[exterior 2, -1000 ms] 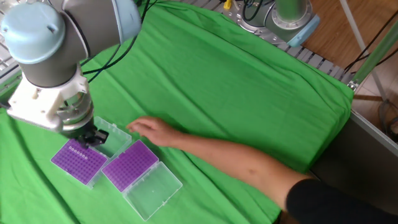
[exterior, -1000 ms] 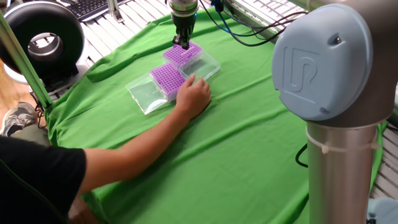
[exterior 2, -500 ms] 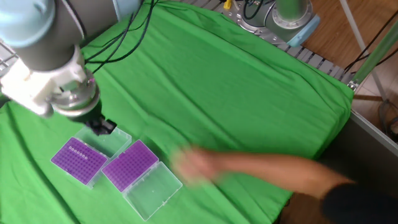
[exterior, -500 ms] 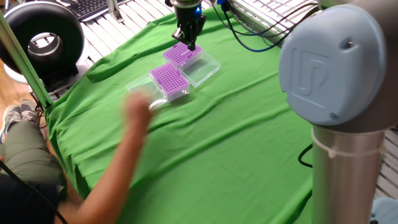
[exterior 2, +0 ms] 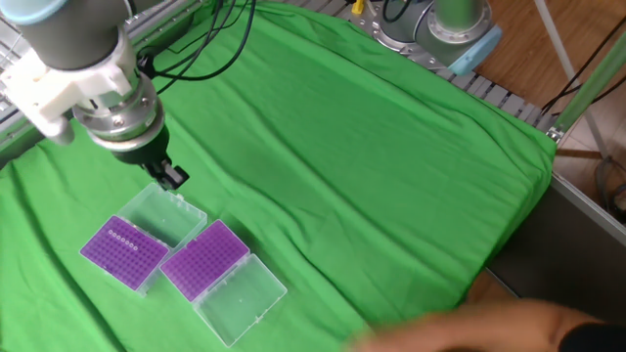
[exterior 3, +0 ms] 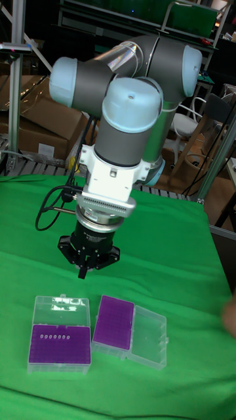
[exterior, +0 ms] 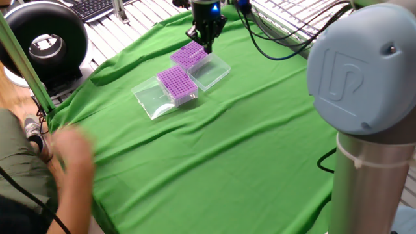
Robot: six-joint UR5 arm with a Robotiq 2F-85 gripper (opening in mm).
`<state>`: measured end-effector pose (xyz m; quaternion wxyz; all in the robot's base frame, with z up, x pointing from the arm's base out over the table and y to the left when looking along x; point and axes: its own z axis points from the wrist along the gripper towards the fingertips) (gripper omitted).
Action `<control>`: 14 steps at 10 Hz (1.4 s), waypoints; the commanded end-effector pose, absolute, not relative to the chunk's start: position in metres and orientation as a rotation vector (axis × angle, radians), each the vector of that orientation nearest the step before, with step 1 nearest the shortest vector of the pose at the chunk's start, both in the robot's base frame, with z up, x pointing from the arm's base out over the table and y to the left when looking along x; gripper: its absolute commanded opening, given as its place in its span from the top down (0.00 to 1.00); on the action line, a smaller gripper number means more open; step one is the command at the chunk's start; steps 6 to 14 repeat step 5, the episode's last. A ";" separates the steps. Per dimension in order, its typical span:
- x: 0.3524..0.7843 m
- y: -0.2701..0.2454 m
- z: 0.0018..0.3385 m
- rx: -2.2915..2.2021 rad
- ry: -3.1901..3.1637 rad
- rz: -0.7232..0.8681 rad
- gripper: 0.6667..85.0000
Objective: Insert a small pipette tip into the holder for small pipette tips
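Observation:
Two alike purple holders for small pipette tips lie side by side in clear boxes with their lids open. One holder [exterior 2: 122,251] [exterior 3: 60,342] [exterior: 190,55] carries a short row of white tips. The other holder [exterior 2: 203,257] [exterior 3: 113,319] [exterior: 177,81] shows only bare holes. My gripper [exterior 2: 174,179] [exterior 3: 82,270] [exterior: 208,44] hangs above the cloth just beyond the open lid [exterior 2: 168,215] of the holder with tips. Its fingers look pressed together. A small pipette tip between them is too small to make out.
A green cloth [exterior 2: 372,156] covers the table. The second clear lid [exterior 2: 240,298] lies flat toward the table's front. A person's blurred hand [exterior: 71,156] [exterior 2: 469,328] is at the table edge. A black ring light [exterior: 45,42] and a keyboard [exterior: 91,8] lie off the cloth.
My gripper has risen from the holder with tips and moved away past its lid. The person's hand has left the boxes and drawn back to the table edge.

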<state>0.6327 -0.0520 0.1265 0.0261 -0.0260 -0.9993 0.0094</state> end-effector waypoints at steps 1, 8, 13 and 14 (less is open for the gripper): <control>0.624 -0.058 0.125 -0.044 -3.071 0.042 1.00; 0.621 -0.057 0.124 -0.015 -3.061 0.037 1.00; 0.621 -0.057 0.124 -0.015 -3.061 0.037 1.00; 0.621 -0.057 0.124 -0.015 -3.061 0.037 1.00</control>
